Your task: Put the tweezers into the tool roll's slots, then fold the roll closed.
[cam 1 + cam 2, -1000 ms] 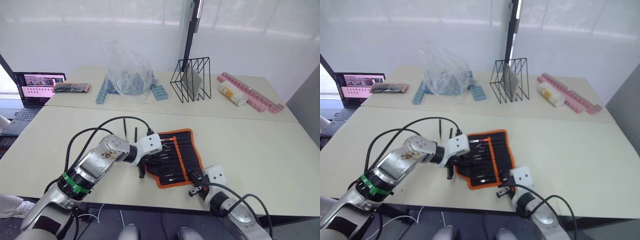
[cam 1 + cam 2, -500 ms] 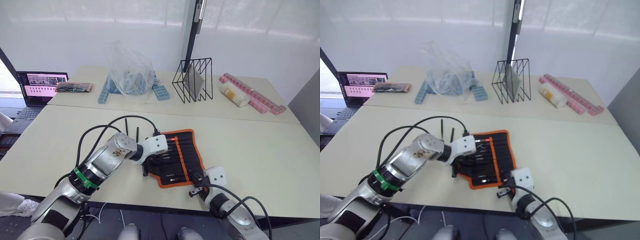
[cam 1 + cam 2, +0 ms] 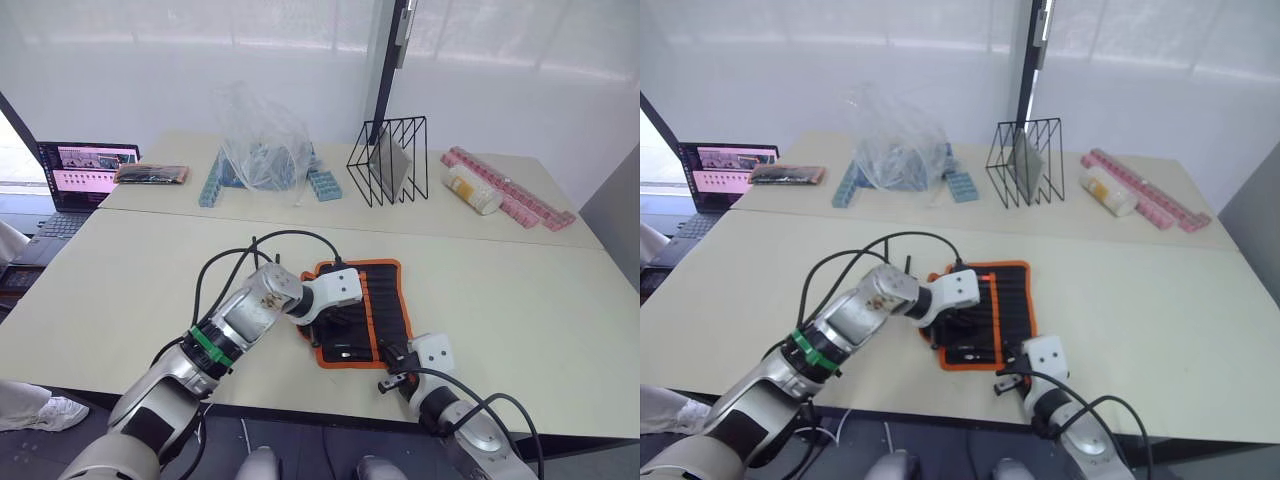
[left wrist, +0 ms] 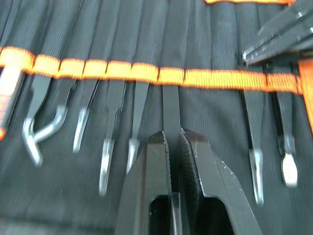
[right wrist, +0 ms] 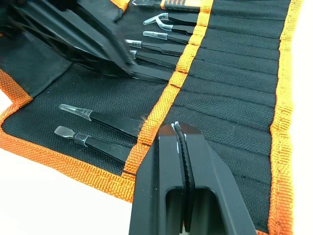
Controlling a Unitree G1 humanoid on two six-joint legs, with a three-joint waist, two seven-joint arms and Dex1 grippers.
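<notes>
The tool roll (image 3: 385, 300) lies open on the near table, black with orange binding. Its slots (image 4: 98, 73) run under an orange band, with silver tool tips poking out below. My left gripper (image 4: 172, 139) is over the roll's middle, shut on a black pair of tweezers (image 4: 170, 110) whose far end sits under the band in a slot. Two more slim black pairs of tweezers (image 3: 907, 262) lie on the table left of the roll. My right gripper (image 5: 178, 128) is shut, its tips on the roll's inner orange band near the front right corner (image 3: 396, 377).
A laptop stands beyond the table's left edge. On the far table stand a flat black-orange packet (image 3: 150, 174), a clear plastic bag (image 3: 262, 140), a black wire rack (image 3: 388, 160), a bottle (image 3: 470, 190) and pink boxes (image 3: 515, 200). Black cables (image 3: 230, 262) loop over my left arm.
My left gripper has moved right, from the roll's left edge to over its middle, with the tweezers in it. The right gripper has stayed put. The camera shifted slightly.
</notes>
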